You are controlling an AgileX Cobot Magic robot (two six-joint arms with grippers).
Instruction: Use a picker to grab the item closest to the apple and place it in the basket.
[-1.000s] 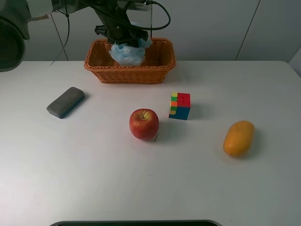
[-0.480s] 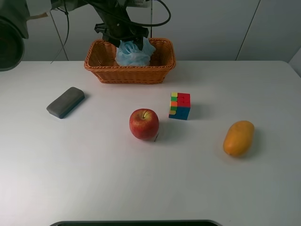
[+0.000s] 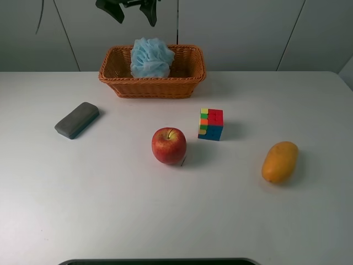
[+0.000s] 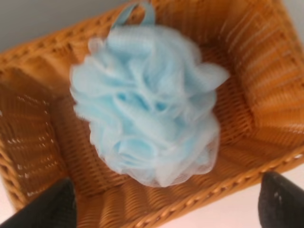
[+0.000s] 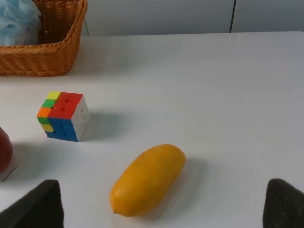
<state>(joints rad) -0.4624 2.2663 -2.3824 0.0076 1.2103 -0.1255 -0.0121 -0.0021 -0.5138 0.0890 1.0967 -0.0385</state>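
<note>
You have one table (image 3: 110, 210) carrying six things in all: one basket (image 3: 151, 88), one blue pouf (image 3: 151, 57), one apple (image 3: 169, 145), one cube (image 3: 211, 124), one mango (image 3: 279, 162) and one grey block (image 3: 76, 120).

The pouf sits inside the basket, around its middle, free of any grip, with its blue loop lying against the far wall in the left wrist view. The cube stands just right of the apple and slightly behind it, apart from it. It is the nearest loose thing to the apple. The mango lies well off to the right, and the block well off to the left.

You have two grippers. Your left gripper (image 3: 134, 8) hangs above the basket at the top edge of the high view. Its jaws are spread wide and hold nothing, and the pouf lies below them. Your right gripper (image 5: 161, 205) shows only in its own wrist view, where its two fingertips stand far apart and empty. The mango and the cube lie ahead of it.
</note>
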